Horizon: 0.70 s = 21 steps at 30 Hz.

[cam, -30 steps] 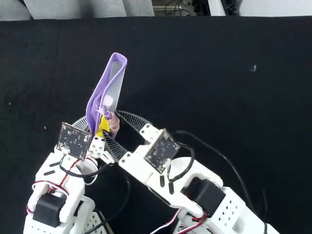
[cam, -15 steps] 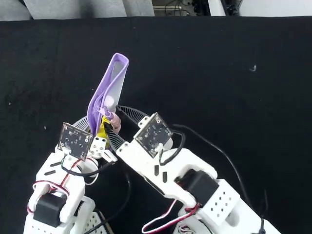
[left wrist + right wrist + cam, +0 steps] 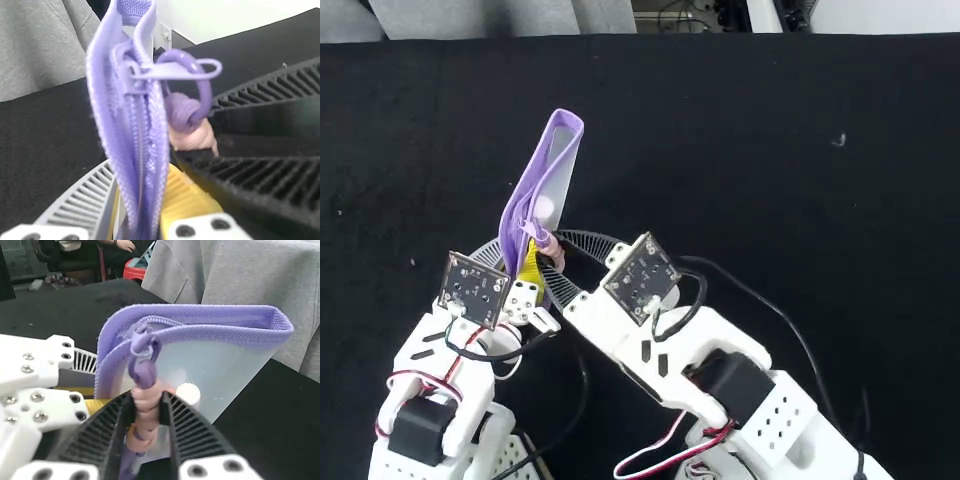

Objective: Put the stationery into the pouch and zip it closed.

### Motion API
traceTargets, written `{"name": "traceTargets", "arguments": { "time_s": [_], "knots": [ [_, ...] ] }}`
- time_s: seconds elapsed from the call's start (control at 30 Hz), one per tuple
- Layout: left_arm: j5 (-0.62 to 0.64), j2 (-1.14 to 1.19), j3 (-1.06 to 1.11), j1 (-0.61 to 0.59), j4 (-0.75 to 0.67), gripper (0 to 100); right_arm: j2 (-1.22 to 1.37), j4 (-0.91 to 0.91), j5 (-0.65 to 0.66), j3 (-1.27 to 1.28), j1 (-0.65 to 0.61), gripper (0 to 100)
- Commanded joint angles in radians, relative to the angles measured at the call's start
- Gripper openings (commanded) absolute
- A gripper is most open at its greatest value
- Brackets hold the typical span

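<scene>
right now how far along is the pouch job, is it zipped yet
Looks done: a white item sits inside the pouch, seen through its clear side. In hand: the left gripper holds the pouch upright while the right gripper pinches the zip pull. Left: the slider sits near the held end and the mouth beyond it looks open, so most of the zip needs closing.

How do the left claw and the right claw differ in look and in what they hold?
The left claw has pale grey ribbed fingers with a yellow part, while the right claw has black ribbed fingers. The left claw clamps the purple pouch itself by its near end, while the right claw pinches only the zipper pull cord. Both are shut, and both work at the same end of the pouch.
</scene>
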Motion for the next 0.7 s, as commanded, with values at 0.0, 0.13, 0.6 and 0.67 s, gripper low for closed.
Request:
{"name": "traceTargets", "arguments": {
  "time_s": [0.0, 0.13, 0.6, 0.67],
  "knots": [
    [-0.008, 0.000, -0.001, -0.008, 0.006, 3, 0.018, 0.000, -0.003, -0.067, 0.026, 0.9],
    [-0.008, 0.000, -0.001, -0.008, 0.008, 3, 0.018, 0.006, -0.003, -0.111, 0.120, 1.1],
    [-0.008, 0.000, -0.001, -0.008, 0.012, 3, 0.019, -0.003, 0.163, -0.202, 0.206, 1.1],
    [-0.006, 0.000, -0.001, -0.008, 0.012, 3, 0.021, -0.009, 0.195, -0.208, 0.207, 1.1]
  ]
}}
